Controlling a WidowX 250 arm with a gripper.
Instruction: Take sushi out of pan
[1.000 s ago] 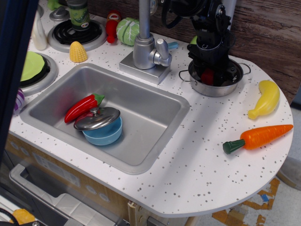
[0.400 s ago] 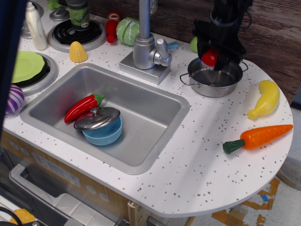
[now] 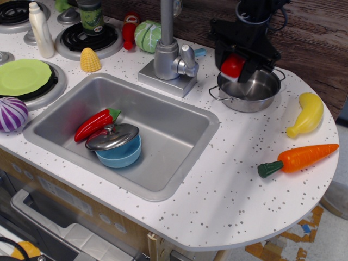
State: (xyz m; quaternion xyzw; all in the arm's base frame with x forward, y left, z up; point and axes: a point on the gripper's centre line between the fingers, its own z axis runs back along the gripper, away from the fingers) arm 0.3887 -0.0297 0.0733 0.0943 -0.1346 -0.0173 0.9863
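Observation:
The sushi (image 3: 232, 66), a glossy red top on a white base, is held in my black gripper (image 3: 237, 66), which is shut on it. It hangs above the left rim of the pan (image 3: 255, 97), a small shiny steel pot with thin wire handles at the back right of the counter. The inside of the pan looks empty. The arm rises out of the top of the frame.
A faucet (image 3: 171, 51) stands left of the pan. The sink (image 3: 163, 117) holds a red chili pepper (image 3: 95, 123) and a blue bowl with a steel lid (image 3: 115, 143). A banana (image 3: 307, 114) and a carrot (image 3: 300, 159) lie on the right of the counter.
My gripper closed on the sushi inside the pan, lifted it out, and has moved slightly left over the pan's left rim.

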